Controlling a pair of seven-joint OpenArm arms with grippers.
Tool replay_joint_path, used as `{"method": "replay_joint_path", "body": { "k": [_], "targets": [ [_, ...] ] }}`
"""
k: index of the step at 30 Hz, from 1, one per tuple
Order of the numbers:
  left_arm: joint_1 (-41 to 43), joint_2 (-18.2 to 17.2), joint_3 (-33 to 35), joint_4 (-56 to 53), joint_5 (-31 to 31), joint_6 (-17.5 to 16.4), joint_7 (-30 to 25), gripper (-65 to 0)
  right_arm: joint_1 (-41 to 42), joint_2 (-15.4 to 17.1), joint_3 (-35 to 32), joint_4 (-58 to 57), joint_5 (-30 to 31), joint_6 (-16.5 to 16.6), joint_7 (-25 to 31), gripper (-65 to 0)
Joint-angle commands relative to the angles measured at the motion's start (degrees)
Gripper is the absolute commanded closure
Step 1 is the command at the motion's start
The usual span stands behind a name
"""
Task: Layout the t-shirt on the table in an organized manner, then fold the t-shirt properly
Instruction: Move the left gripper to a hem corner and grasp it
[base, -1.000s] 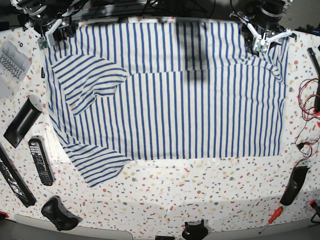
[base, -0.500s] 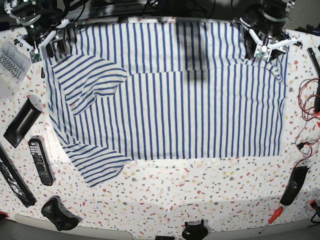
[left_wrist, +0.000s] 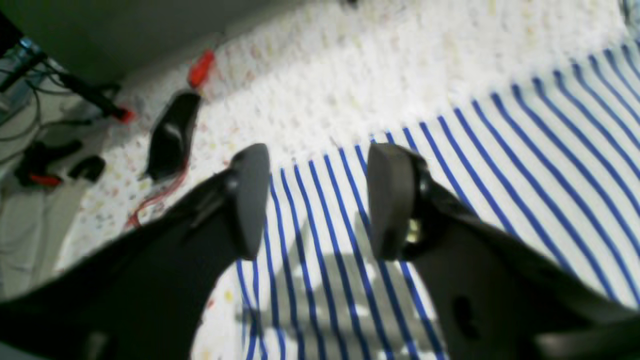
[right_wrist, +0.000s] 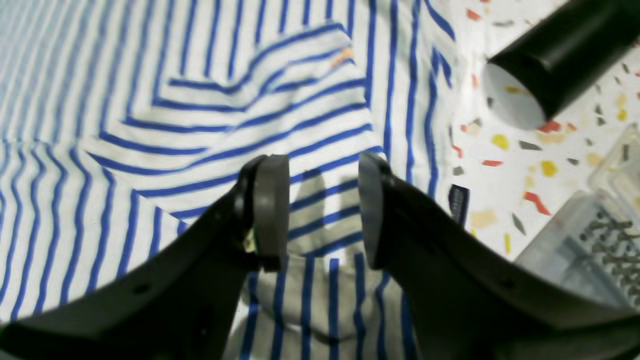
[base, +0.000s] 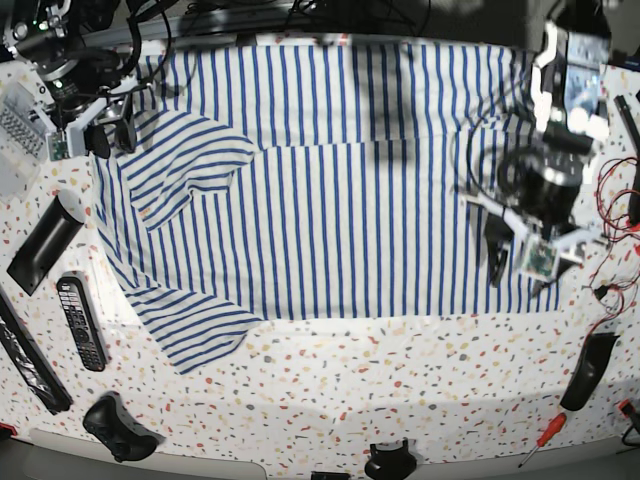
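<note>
"How do my jaws stand?"
"Both your left gripper and right gripper are parted, holding nothing, above the striped t-shirt, which lies partly folded across the table."
"How will it handle?"
"Probably light and limp; pinch the near hem's corners."
"Any change?"
"Your left gripper has moved from the far edge towards that hem."
</note>
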Motion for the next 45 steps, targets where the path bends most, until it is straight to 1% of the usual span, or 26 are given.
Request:
{"method": "replay_joint_path", "body": {
  "k": [1,4,5,9,12,15,18,20,22,23,24,25,27,29,30,39,42,45],
  "targets": [
    [-2.89,-0.50,-0.31,-1.36,-0.26,0.68,-0.90,-32.8,-0.22,0.55,0.35,1.05,0.52,1.33,1.42,-24.3],
    [-10.08,-0.52,-0.31,-11.04,-1.36,0.61,0.83,-33.5,-0.24,0.52,0.35,1.05,0.31,1.44,1.38,-32.3],
    [-12.61,-0.55,-0.31,-15.13,-1.79,0.04,1.16,-33.5,-0.24,0.52,0.35,1.05,0.33,1.40,1.40,-33.0],
    [-24.24,-0.85,-0.31,-34.36,-5.20,-7.58,3.34,-33.5,-0.24,0.52,0.35,1.05,0.35,1.42,1.38,-33.0],
    [-32.85,-1.42,-0.31,-49.57,-8.17,-10.82,3.48,-33.5,-0.24,0.52,0.35,1.05,0.35,1.42,1.36,-33.0],
    [-39.08,-2.16,-0.28,-61.90,-8.59,-10.88,1.62,-33.5,-0.24,0.52,0.35,1.05,0.35,1.42,1.16,-33.0],
    [-42.12,-3.63,-0.31,-69.46,-8.63,-10.88,-4.07,-33.5,-0.24,0.52,0.35,1.05,0.35,1.40,0.68,-33.0],
    [-42.69,-4.92,-0.31,-71.73,-9.11,-10.88,-7.39,-33.5,-0.24,0.52,0.35,1.05,0.35,1.42,0.42,-33.0],
    [-42.64,-6.25,-0.28,-72.22,-12.22,-10.99,-7.67,-33.5,-0.24,0.52,0.35,1.05,0.37,1.42,0.42,-33.0],
    [-42.62,-6.84,-0.28,-72.39,-14.40,-11.85,-6.93,-33.5,-0.24,0.52,0.35,1.05,0.37,1.42,0.39,-33.0],
    [-42.64,-7.39,-0.28,-72.76,-17.09,-13.68,-5.46,-33.5,-0.24,0.52,0.35,1.05,0.37,1.40,0.39,-33.0],
    [-42.58,-7.76,-0.28,-73.07,-20.09,-15.39,-3.37,-33.5,-0.24,0.52,0.35,1.05,0.37,1.40,0.33,-33.0],
    [-42.10,-8.09,-0.28,-73.66,-26.12,-17.59,0.02,-33.5,-0.24,0.52,0.35,1.05,0.37,1.42,0.15,-33.0],
    [-41.20,-7.96,-0.28,-73.79,-29.44,-19.15,0.48,-33.5,-0.24,0.52,0.35,1.05,0.37,1.40,0.04,-33.0],
    [-40.92,-7.78,-0.28,-73.79,-30.14,-19.78,0.46,-33.5,-0.24,0.52,0.35,1.05,0.37,1.42,0.02,-33.0],
    [-40.11,-5.35,-0.28,-73.79,-29.99,-20.26,0.20,-33.4,-0.24,0.55,0.35,1.05,0.37,1.42,0.02,-33.0],
    [-39.74,-4.37,-0.28,-73.79,-29.55,-20.57,0.28,-30.6,-0.24,0.52,0.35,1.05,0.37,1.42,0.02,-33.0],
    [-39.43,-4.15,-0.28,-73.77,-28.00,-20.55,-0.11,-25.1,-0.24,0.52,0.35,1.05,0.35,1.42,0.00,-33.0]
  ]
}}
